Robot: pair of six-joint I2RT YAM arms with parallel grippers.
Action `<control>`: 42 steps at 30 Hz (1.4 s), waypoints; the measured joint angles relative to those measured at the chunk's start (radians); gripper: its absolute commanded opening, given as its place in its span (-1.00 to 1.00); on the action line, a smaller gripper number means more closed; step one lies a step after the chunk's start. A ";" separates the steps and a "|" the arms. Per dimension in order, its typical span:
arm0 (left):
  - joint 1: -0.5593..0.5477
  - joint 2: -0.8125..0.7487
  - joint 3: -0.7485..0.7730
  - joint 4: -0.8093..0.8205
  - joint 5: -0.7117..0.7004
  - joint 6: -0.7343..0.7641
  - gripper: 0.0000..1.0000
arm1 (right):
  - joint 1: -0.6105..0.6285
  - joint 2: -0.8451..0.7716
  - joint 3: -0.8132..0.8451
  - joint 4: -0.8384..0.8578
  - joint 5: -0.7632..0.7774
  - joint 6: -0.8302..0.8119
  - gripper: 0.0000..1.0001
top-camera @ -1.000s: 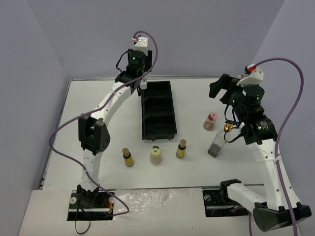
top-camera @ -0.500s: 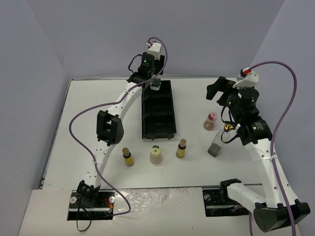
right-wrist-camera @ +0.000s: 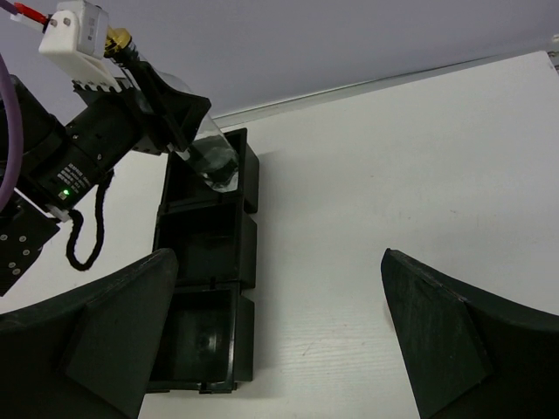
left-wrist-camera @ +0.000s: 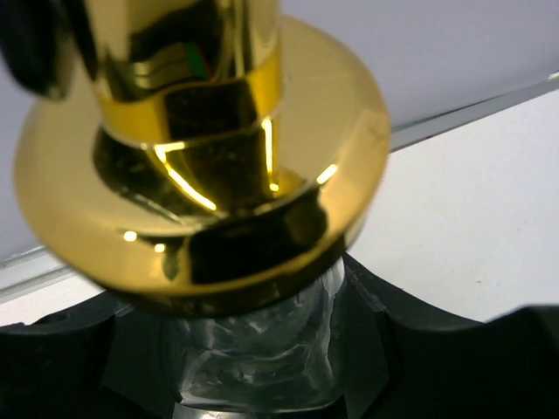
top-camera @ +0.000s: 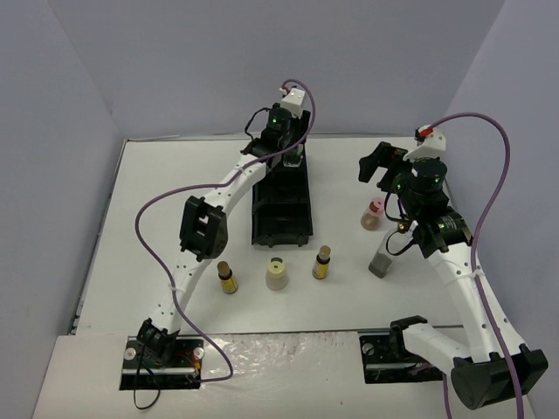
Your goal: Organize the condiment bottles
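Note:
My left gripper (top-camera: 291, 155) is shut on a tall clear bottle with a gold pourer top (left-wrist-camera: 201, 157). It holds the bottle tilted, with its glass base (right-wrist-camera: 214, 164) just above the far compartment of the black tray (top-camera: 255, 218). My right gripper (top-camera: 377, 166) is open and empty, above the table to the right of the tray. Below it stand the pink-capped bottle (top-camera: 374, 214) and the second tall clear bottle (top-camera: 384, 258). Two amber bottles (top-camera: 228, 278) (top-camera: 321, 263) and the cream bottle (top-camera: 277, 275) stand in a row in front of the tray.
The tray's middle and near compartments (right-wrist-camera: 196, 336) hold nothing. Purple walls close in the white table at the back and on both sides. Both arm bases sit at the near edge.
My left gripper has swung right with the clear bottle, from the tray's far left corner to over its far compartment. My right gripper has shifted a little left.

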 measured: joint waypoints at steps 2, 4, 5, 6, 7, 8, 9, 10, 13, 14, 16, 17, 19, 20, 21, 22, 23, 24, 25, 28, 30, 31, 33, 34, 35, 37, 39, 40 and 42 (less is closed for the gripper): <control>-0.009 0.009 0.000 0.004 0.002 -0.001 -1.00 | 0.003 0.000 -0.001 0.005 0.000 0.000 1.00; -0.015 0.019 -0.001 0.011 0.007 -0.002 -1.00 | 0.005 0.000 -0.001 0.009 0.000 0.000 1.00; -0.017 0.023 -0.003 0.016 0.008 -0.003 -1.00 | 0.007 0.000 -0.002 0.011 0.000 0.000 1.00; -0.018 0.026 -0.011 0.022 0.009 -0.004 -1.00 | 0.008 0.000 -0.003 0.013 0.000 0.000 1.00; -0.019 0.026 -0.022 0.029 0.010 -0.006 -1.00 | 0.009 0.000 -0.005 0.014 0.001 0.000 1.00; -0.019 0.026 -0.034 0.034 0.009 -0.006 -1.00 | 0.010 0.000 -0.007 0.015 0.002 -0.001 1.00; -0.019 0.026 -0.046 0.039 0.009 -0.007 -1.00 | 0.010 0.000 -0.010 0.016 0.003 -0.001 1.00; -0.019 0.026 -0.060 0.045 0.009 -0.007 -1.00 | 0.010 0.000 -0.011 0.018 0.004 -0.001 1.00; -0.019 0.026 -0.075 0.075 0.007 -0.008 -1.00 | 0.011 0.000 -0.013 0.019 0.006 -0.001 1.00; -0.019 0.026 -0.079 0.085 0.006 -0.008 -1.00 | 0.013 0.000 -0.013 0.019 0.007 -0.001 1.00; -0.019 0.026 -0.087 0.100 0.004 -0.010 -1.00 | 0.017 0.000 -0.013 0.019 0.009 -0.002 1.00; -0.019 0.026 -0.094 0.110 0.002 -0.011 -0.91 | 0.021 0.000 -0.014 0.019 0.011 -0.002 1.00; -0.019 0.026 -0.101 0.126 -0.004 -0.011 -0.67 | 0.023 0.000 -0.014 0.019 0.014 -0.003 1.00; -0.019 0.026 -0.107 0.136 -0.007 -0.012 -0.46 | 0.023 0.000 -0.014 0.019 0.015 -0.003 1.00; -0.019 0.025 -0.114 0.146 -0.010 -0.012 -0.24 | 0.024 0.000 -0.014 0.019 0.015 -0.003 1.00; -0.019 0.024 -0.123 0.160 -0.013 -0.013 -0.01 | 0.025 0.000 -0.014 0.019 0.017 -0.004 1.00; -0.019 0.022 -0.132 0.174 -0.015 -0.013 0.20 | 0.026 0.000 -0.014 0.019 0.018 -0.004 1.00; -0.019 0.018 -0.143 0.188 -0.017 -0.012 0.40 | 0.028 0.000 -0.014 0.019 0.021 -0.004 1.00; -0.019 0.015 -0.155 0.194 -0.017 -0.014 0.56 | 0.029 0.000 -0.014 0.019 0.021 -0.004 1.00; -0.022 0.013 -0.184 0.209 -0.022 -0.014 0.77 | 0.034 0.000 -0.014 0.019 0.023 -0.004 1.00; -0.024 0.012 -0.202 0.214 -0.025 -0.009 0.85 | 0.036 0.000 -0.014 0.019 0.024 -0.004 1.00; -0.025 0.012 -0.210 0.215 -0.027 -0.006 0.87 | 0.036 0.000 -0.014 0.019 0.025 -0.004 1.00; -0.027 0.010 -0.224 0.222 -0.033 0.002 0.89 | 0.037 0.000 -0.014 0.019 0.026 -0.004 1.00; -0.029 0.005 -0.230 0.223 -0.035 0.006 0.89 | 0.038 0.000 -0.015 0.019 0.028 -0.004 1.00; -0.031 0.000 -0.236 0.223 -0.037 0.010 0.90 | 0.039 0.000 -0.015 0.019 0.030 -0.004 1.00; -0.037 -0.019 -0.255 0.228 -0.039 0.018 0.91 | 0.042 -0.001 -0.017 0.019 0.033 -0.004 1.00; -0.043 -0.043 -0.278 0.232 -0.041 0.027 0.93 | 0.044 -0.003 -0.021 0.019 0.035 -0.005 1.00; -0.046 -0.058 -0.292 0.234 -0.042 0.033 0.94 | 0.044 -0.005 -0.025 0.019 0.036 -0.004 1.00; -0.052 -0.087 -0.312 0.237 -0.045 0.042 0.94 | 0.047 -0.009 -0.031 0.018 0.040 -0.004 1.00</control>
